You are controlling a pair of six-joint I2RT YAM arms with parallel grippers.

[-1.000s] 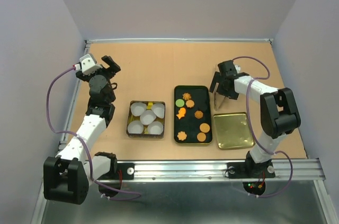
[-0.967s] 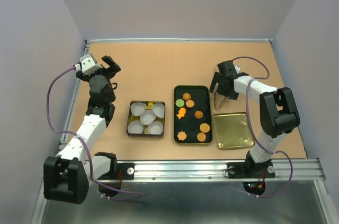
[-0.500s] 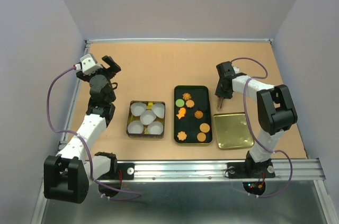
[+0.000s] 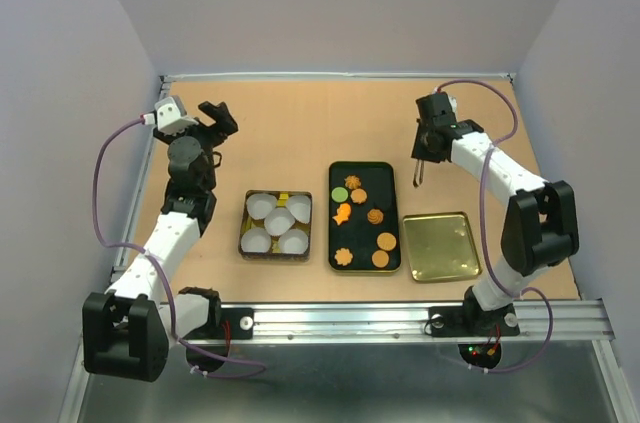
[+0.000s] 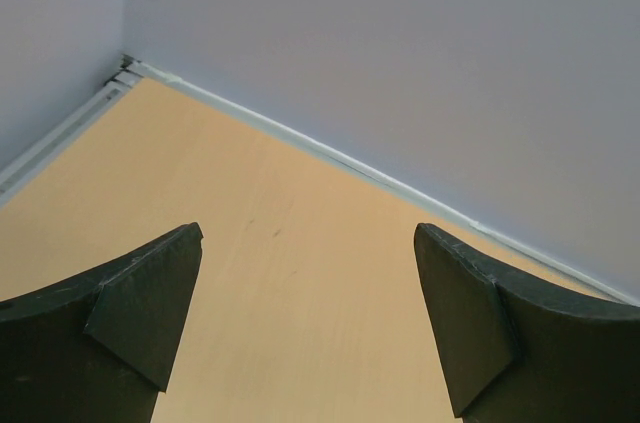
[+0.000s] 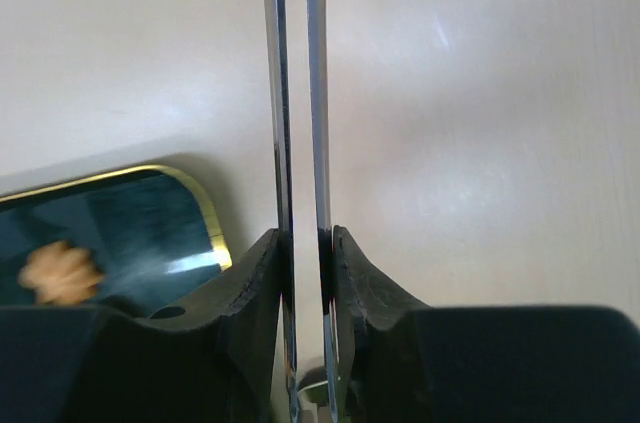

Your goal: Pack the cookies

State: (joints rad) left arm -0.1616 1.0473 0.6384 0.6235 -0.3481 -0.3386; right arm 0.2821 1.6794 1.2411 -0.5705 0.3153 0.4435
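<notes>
I am gripping the tweezers (image 4: 417, 175), tips hanging down, in my narrowed right hand (image 4: 422, 151), the cookies (image 4: 375, 215) lying in the dark tray (image 4: 386, 185) just left of it, well apart from my wide-open left hand (image 4: 218, 115).

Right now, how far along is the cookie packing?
Done: right tool is shut on the tweezers. In hand: no cookie picked yet. To do: all eight cookies lie on the dark tray, and the five paper cups in the tin look empty. Left tool open, idle.
</notes>
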